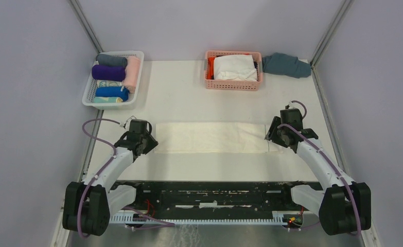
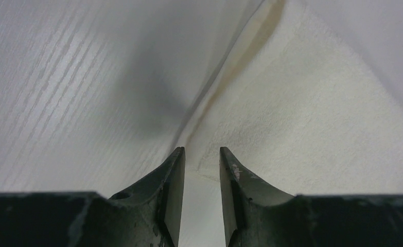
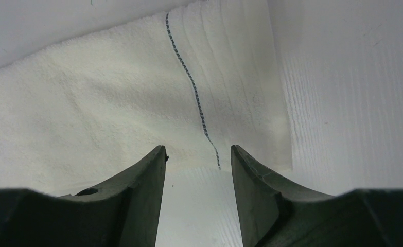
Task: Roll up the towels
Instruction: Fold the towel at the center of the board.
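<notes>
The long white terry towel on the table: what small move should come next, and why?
Probably close the left tool on the corner of the long white terry towel: it lies flat, unrolled, and that corner sits inside the open tool.

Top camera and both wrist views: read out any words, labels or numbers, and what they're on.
No readable text anywhere.
The flat towel carries a dark stitched line: plain stitching, not lettering.
The patterned roll in the white tray: too small to read.

Bare table lies open beyond the flat towel, while white tray, pink basket and what looks like a teal cloth crowd the far edge.
</notes>
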Motion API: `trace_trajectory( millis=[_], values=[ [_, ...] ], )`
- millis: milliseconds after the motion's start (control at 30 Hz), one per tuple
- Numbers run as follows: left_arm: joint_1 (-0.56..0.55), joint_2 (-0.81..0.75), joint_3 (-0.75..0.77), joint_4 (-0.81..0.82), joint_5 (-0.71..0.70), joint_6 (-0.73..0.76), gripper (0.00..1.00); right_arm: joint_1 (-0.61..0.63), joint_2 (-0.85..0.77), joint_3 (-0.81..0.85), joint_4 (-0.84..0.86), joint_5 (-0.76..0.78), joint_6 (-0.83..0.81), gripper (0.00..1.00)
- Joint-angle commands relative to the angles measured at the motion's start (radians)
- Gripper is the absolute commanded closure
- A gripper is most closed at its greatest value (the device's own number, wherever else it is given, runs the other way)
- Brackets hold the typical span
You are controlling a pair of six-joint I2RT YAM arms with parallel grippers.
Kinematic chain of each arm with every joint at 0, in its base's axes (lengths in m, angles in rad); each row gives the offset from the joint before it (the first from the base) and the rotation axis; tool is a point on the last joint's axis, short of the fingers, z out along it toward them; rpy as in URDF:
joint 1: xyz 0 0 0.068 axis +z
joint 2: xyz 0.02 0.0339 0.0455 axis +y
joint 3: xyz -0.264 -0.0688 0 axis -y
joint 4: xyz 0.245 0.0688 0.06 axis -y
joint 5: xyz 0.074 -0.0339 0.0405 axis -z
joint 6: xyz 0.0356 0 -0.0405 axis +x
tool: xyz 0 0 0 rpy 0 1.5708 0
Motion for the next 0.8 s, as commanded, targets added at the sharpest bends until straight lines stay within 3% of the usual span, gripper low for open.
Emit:
trace_trajectory(
  millis=[0, 467, 767],
  values=[
    [0.003, 0.053, -0.001, 0.074, 0.004, 0.016, 0.63, -0.006, 0.005, -0.007, 0.054, -0.002, 0.012, 0.43],
    [0.001, 0.105, -0.033, 0.098, 0.025, 0.012, 0.62, -0.005, 0.019, -0.025, 0.068, -0.009, 0.017, 0.44],
    [-0.002, 0.059, 0.012, 0.051, 0.025, 0.023, 0.79, -0.006, 0.021, -0.023, 0.069, -0.008, 0.017, 0.44]
  ],
)
